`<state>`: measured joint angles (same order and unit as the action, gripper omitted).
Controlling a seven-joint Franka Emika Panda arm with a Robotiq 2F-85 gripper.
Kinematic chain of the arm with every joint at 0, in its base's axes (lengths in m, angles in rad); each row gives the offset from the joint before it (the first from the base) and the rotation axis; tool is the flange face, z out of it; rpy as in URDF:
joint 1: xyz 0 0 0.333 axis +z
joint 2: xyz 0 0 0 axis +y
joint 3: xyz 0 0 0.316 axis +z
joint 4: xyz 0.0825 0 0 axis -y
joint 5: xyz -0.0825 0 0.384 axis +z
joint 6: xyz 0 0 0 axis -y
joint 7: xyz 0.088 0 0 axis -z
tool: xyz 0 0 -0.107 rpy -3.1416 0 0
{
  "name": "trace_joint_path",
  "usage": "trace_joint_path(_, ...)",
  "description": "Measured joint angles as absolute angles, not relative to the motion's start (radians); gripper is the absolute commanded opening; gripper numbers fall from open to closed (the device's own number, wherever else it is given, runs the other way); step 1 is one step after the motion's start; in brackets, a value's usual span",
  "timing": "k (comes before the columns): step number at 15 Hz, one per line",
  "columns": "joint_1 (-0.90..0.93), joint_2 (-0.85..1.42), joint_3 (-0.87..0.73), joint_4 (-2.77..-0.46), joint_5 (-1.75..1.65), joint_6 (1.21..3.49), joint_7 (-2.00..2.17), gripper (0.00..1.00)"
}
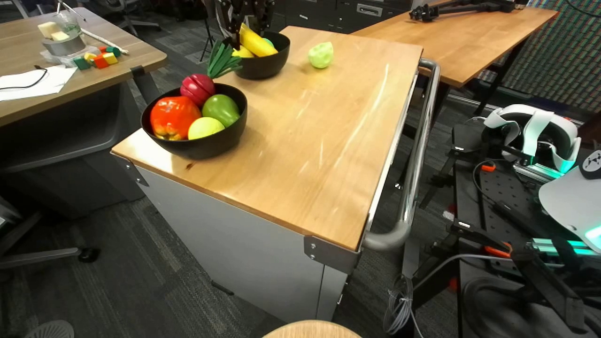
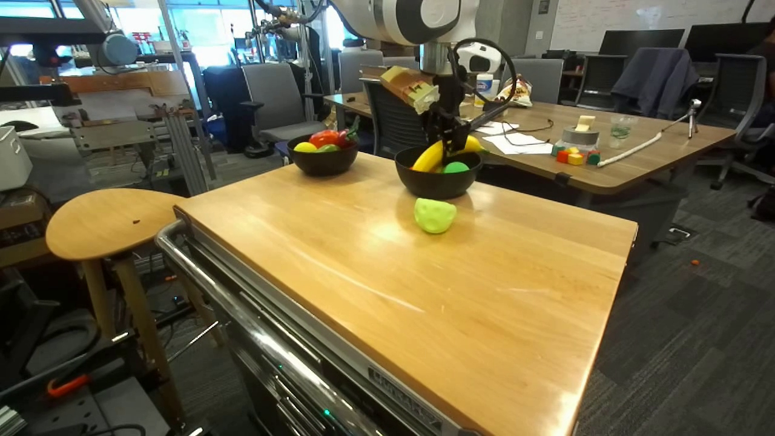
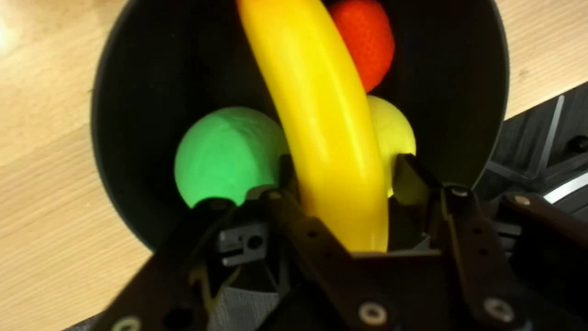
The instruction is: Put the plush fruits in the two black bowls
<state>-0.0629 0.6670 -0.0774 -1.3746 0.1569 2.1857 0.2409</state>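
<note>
In the wrist view, the banana [image 3: 321, 105] sits in a black bowl [image 3: 138, 92], slanting lengthwise from top centre toward lower right; around it the gripper [image 3: 347, 170] stands spread, a gap showing at right.

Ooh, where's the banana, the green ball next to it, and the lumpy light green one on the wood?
Banana [image 3: 327, 119]: wrist view, halfway along its yellow body.
Green ball [image 3: 227, 154]: wrist view, middle of its round top.
Lumpy light green one [image 2: 435, 216]: in an exterior view, the side facing the camera.
</note>
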Motion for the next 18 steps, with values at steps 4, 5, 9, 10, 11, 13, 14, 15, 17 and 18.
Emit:
trace_joint_path(4,-0.044,0.614,-0.073,-1.453,0.087,2.191,0.169,1.00)
trace_joint_path(5,-0.041,0.585,-0.073,-1.491,0.066,2.201,0.153,1.00)
trace_joint_path(9,-0.040,0.433,-0.079,-1.681,0.007,2.289,0.091,1.00)
trace_joint_path(10,-0.042,0.395,-0.083,-1.731,0.000,2.314,0.081,1.00)
trace_joint_path(11,-0.047,0.357,-0.087,-1.784,-0.005,2.344,0.073,1.00)
trace_joint_path(13,-0.063,0.292,-0.094,-1.893,-0.007,2.415,0.055,1.00)
trace_joint_path(14,-0.073,0.264,-0.097,-1.951,-0.007,2.453,0.048,1.00)
trace_joint_path(15,-0.083,0.240,-0.099,-2.008,-0.007,2.492,0.042,1.00)
trace_joint_path(17,-0.102,0.200,-0.100,-2.121,0.005,2.564,0.024,1.00)
trace_joint_path(18,-0.110,0.185,-0.100,-2.170,0.017,2.595,0.012,1.00)
